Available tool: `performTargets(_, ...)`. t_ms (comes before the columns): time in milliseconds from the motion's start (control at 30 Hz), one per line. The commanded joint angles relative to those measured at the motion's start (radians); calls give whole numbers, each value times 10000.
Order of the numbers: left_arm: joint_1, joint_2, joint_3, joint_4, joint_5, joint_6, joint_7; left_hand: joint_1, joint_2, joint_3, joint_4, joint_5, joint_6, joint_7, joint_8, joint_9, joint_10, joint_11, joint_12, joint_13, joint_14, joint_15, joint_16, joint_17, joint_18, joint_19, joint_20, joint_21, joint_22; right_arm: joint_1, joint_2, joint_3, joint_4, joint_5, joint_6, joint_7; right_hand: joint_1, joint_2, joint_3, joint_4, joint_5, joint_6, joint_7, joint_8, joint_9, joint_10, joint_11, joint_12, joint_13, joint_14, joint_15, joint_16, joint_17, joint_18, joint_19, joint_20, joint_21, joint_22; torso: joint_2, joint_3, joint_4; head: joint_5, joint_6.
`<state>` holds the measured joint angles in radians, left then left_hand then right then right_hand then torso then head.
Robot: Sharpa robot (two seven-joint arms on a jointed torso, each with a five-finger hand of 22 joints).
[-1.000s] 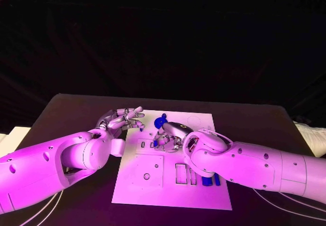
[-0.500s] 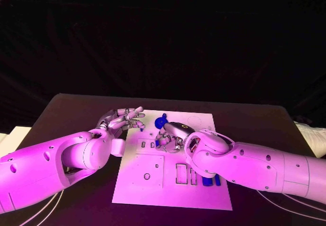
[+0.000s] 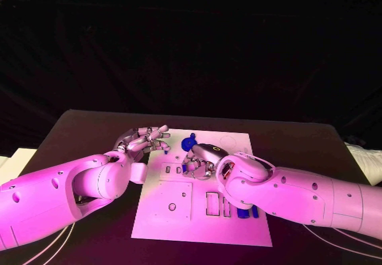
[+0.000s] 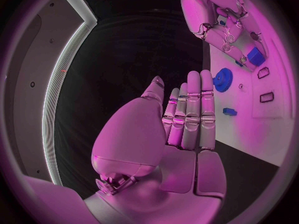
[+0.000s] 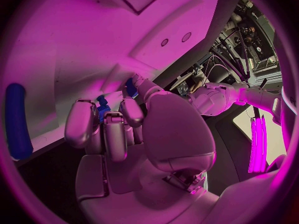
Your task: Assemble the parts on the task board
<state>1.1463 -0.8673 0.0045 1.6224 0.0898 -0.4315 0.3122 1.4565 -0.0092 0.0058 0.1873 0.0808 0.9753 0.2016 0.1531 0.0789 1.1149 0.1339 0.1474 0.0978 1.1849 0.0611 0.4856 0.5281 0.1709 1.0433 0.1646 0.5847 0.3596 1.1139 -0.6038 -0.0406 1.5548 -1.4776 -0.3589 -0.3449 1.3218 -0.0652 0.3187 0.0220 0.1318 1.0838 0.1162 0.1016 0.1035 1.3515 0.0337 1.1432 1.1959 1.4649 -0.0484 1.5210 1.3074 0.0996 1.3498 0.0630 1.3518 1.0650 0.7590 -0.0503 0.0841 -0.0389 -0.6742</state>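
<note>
The white task board [image 3: 176, 221] lies in the middle of the table. A blue gear [image 3: 189, 143] stands near its far edge, also seen as the gear [image 4: 222, 78] in the left wrist view, with a small blue part [image 4: 229, 111] lying close by. My left hand [image 3: 143, 138] hovers at the board's far left corner, fingers straight and empty [image 4: 187, 119]. My right hand [image 3: 202, 160] is over the board's middle, its fingers curled around a small blue part [image 5: 102, 106]. The same hand [image 4: 218, 20] holds that blue part [image 4: 254, 55] low over the board.
Two long blue pieces [image 3: 243, 212] lie to the right of the board's right-hand slots beside my right forearm; one long blue piece [image 5: 17, 120] appears in the right wrist view. Rectangular cut-outs [image 3: 212, 203] mark the board's near half. Black table [image 3: 88, 127] surrounds the board.
</note>
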Motion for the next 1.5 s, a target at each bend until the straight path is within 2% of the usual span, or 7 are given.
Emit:
performTargets(33, 6, 23, 5, 10, -20, 229, 9, 4, 57, -13, -32, -17, -98, 5, -34, 15, -76, -14, 31, 11, -61, 0, 17, 14, 66, -81, -21, 48, 10, -58, 6, -43, -30, -129, 366, -247, -167, -93, -96, 12, -72, -154, 84, -122, -50, -162, 22, -198, -149, 858, 107, -62, 1699, -33, -45, 30, -68, -12, -2, -6, 6, -13, -29)
performTargets(767, 6, 29, 4, -1, -20, 291, -57, 11, 64, -13, -39, -17, -98, 5, -28, 17, -79, -13, 38, 13, -74, 2, 15, 16, 68, -99, -17, 50, 16, -67, -17, -45, 55, -108, -715, 87, -623, -614, -807, 294, -141, -1080, 307, -338, -160, -635, 252, -633, -562, 845, 316, -88, 1672, -12, -102, 239, -125, -104, 4, 4, 6, -26, -82)
performTargets(967, 6, 42, 4, -30, -117, 309, -167, 20, 98, -24, -55, -16, -93, -8, -1, 27, -82, -39, 72, 22, 109, -35, 183, 100, 95, 18, -32, 199, 110, -105, -199, -40, 289, 66, -2154, 980, -644, -721, -1208, 425, -89, -1211, 327, -337, -153, -666, 274, -603, -569, 830, 335, -129, 1611, -7, -115, 254, -140, -131, 3, 13, 5, -26, -62)
performTargets(1167, 6, 23, 5, -91, -964, 412, -640, -13, 141, -108, -43, -23, 4, -174, 106, 63, 342, -244, 374, 170, 817, -274, 1481, 850, 118, 691, -249, 1324, 811, -67, -668, 45, 673, 845, -2280, 2411, -629, -727, -1633, 591, 53, -1419, 377, -340, -160, -686, 321, -564, -566, 833, 372, -123, 1627, -6, -129, 285, -152, -150, -16, 8, -4, -17, -52)
performTargets(1300, 10, 35, 5, -254, -2134, 746, -1629, -27, 146, -154, 15, -27, 138, -353, 177, 87, 1045, -468, 876, 575, 1478, -466, 4032, 3143, 75, 883, -430, 2336, 1646, 131, -1362, 159, 1112, 2092, -1754, 3951, -606, -605, -1889, 706, 116, -1506, 407, -331, -152, -800, 348, -648, -647, 824, 400, -139, 1605, 12, -196, 313, -210, -249, -48, 21, 2, -60, -43)
performTargets(1400, 20, 17, 6, -328, -3381, 1132, -2693, -497, 171, -353, 316, -35, 285, -547, 296, 155, 1778, -702, 1831, 1235, 2706, -653, 7492, 6626, -308, 1984, -600, 4446, 4219, 397, -1922, 201, 1383, 3271, -1427, 4598, -477, -459, -1949, 706, 199, -1509, 409, -306, -135, -919, 352, -775, -761, 782, 404, -241, 1449, 37, -274, 324, -284, -381, -93, 53, -30, -23, -41)
performTargets(1500, 118, 22, 8, -377, -4871, 1464, -3781, -980, 222, -601, 730, -78, 343, -763, 698, 367, 1798, -864, 3959, 2894, 3519, -881, 10012, 9363, -717, 3075, -784, 6594, 6884, 734, -2513, 222, 1565, 4693, -1272, 4910, -289, -274, -1962, 670, 362, -1458, 394, -255, -105, -1014, 336, -890, -870, 744, 393, -336, 1310, 67, -357, 323, -373, -537, -189, 82, -84, 34, -105)
